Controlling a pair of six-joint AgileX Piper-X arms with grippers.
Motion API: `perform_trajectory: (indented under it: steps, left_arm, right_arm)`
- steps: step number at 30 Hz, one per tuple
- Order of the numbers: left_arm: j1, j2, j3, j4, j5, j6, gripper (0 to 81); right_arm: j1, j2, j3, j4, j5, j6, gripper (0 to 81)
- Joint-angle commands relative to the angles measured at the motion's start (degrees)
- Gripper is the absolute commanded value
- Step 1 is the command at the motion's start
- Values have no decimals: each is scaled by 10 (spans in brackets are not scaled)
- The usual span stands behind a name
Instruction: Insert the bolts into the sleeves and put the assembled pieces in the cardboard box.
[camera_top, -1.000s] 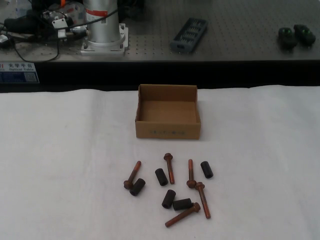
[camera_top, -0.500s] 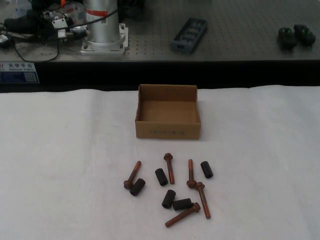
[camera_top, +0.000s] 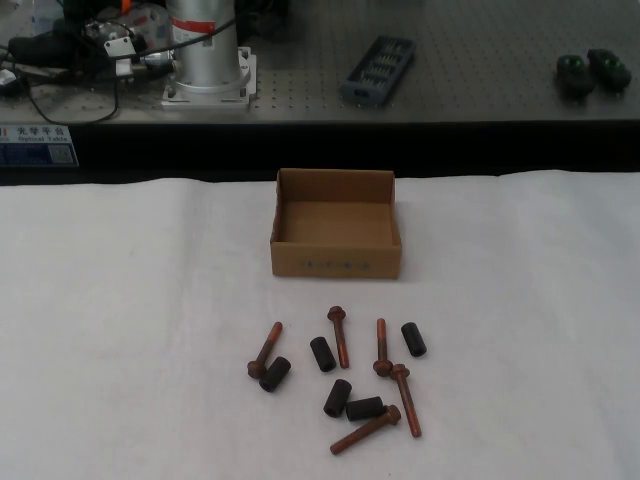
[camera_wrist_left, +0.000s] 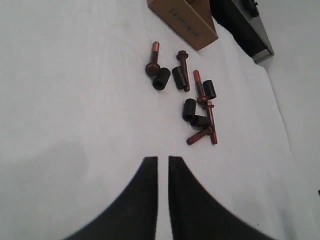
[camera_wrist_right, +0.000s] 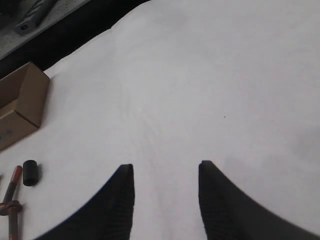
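The open cardboard box (camera_top: 335, 262) stands on the white cloth at the middle of the bench, with nothing inside it. In front of it lie several copper-coloured bolts, such as one at the left (camera_top: 265, 350) and one nearest the front (camera_top: 365, 429), mixed with several short black sleeves (camera_top: 322, 354). All of them lie loose and apart from the grippers. My left gripper (camera_wrist_left: 163, 161) hovers over bare cloth short of the pile (camera_wrist_left: 189, 109), its fingers together with only a slit between them. My right gripper (camera_wrist_right: 165, 170) is open over bare cloth, with the box (camera_wrist_right: 20, 105) and one sleeve (camera_wrist_right: 30, 172) off to its side.
Behind the white cloth (camera_top: 120, 330) runs a dark perforated bench with a metal column base (camera_top: 208, 60), a blue-grey rack (camera_top: 377, 68) and two dark green objects (camera_top: 593, 70). Cloth lies bare on both sides of the pile.
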Motion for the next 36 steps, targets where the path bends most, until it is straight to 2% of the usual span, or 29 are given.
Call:
perform_trajectory:
  steps: [1, 4, 27, 31, 33, 36]
  left_arm:
    - [0, -1, -6, -7, 3, -54, 62]
    - [0, -1, -6, -7, 3, -78, 62]
    - [0, -1, -6, -3, -23, -78, 62]
    - [0, -1, -6, -3, -23, -78, 62]
    - [0, -1, -6, -3, -23, -78, 62]
    - [0, -1, -6, -3, -23, -78, 62]
  right_arm:
    - [-4, -1, -5, -10, -5, 30, 324]
    - [-4, -1, -5, -10, -10, 37, 324]
    - [-4, -1, -5, 17, -8, 43, 324]
    - [-4, -1, -5, 16, -39, 43, 323]
    - [-4, -1, -5, 16, -90, 70, 284]
    - [-4, -1, -5, -4, -146, 114, 165]
